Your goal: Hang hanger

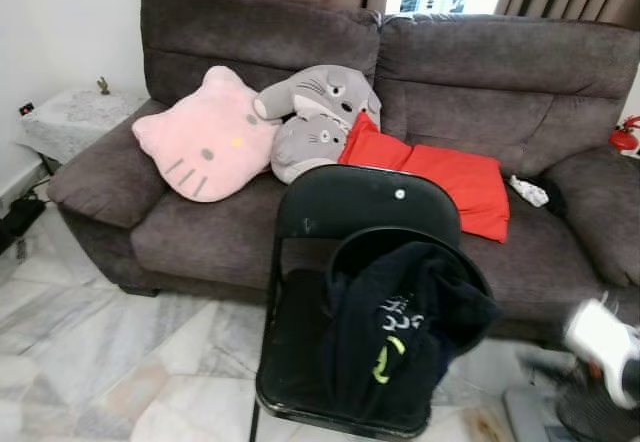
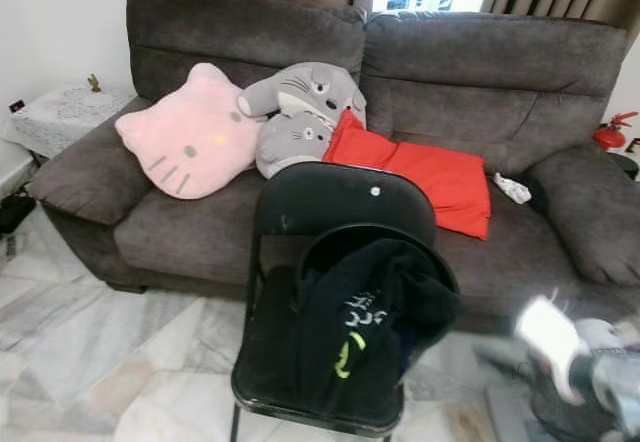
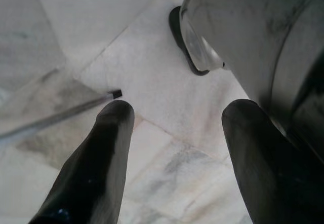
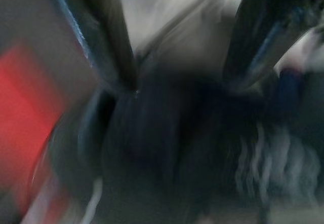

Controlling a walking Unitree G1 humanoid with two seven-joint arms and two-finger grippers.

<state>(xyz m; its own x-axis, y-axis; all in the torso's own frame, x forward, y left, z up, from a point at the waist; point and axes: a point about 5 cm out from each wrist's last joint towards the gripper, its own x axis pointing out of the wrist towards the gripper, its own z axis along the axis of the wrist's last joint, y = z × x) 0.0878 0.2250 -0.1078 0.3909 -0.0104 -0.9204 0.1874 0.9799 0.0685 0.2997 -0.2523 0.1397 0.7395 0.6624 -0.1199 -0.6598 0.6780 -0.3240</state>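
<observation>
**Dark garment on chair, ahead and left of right gripper**

Black folding chair (image 1: 350,202) standing in front of grey sofa (image 1: 220,232), back toward sofa. Dark garment (image 1: 400,332) with pale and yellow print heaped on the seat, leaning toward robot's right side of the chair. Thin dark hoop (image 1: 400,237) arching over the garment top; possibly part of the hanger, cannot tell. Hanger itself not made out, likely buried in the cloth. Long axis therefore unclear; garment bulk running roughly upright from seat to chair back.

Right arm (image 1: 600,347) low at the right, blurred, near the chair's right edge. Right gripper (image 4: 179,82) aimed at the dark garment, fingers spread wide with nothing between them, cloth lying just ahead of the tips, red cushion (image 4: 25,112) off to one side. Heavy blur in that wrist view, so contact not readable.

Left gripper (image 3: 174,112) pointing down at marble floor (image 3: 152,57), fingers parted and empty, idle.

Judgement: right arm clearly nearer; target up and to the left of it, needs a reach inward over the seat edge.
</observation>
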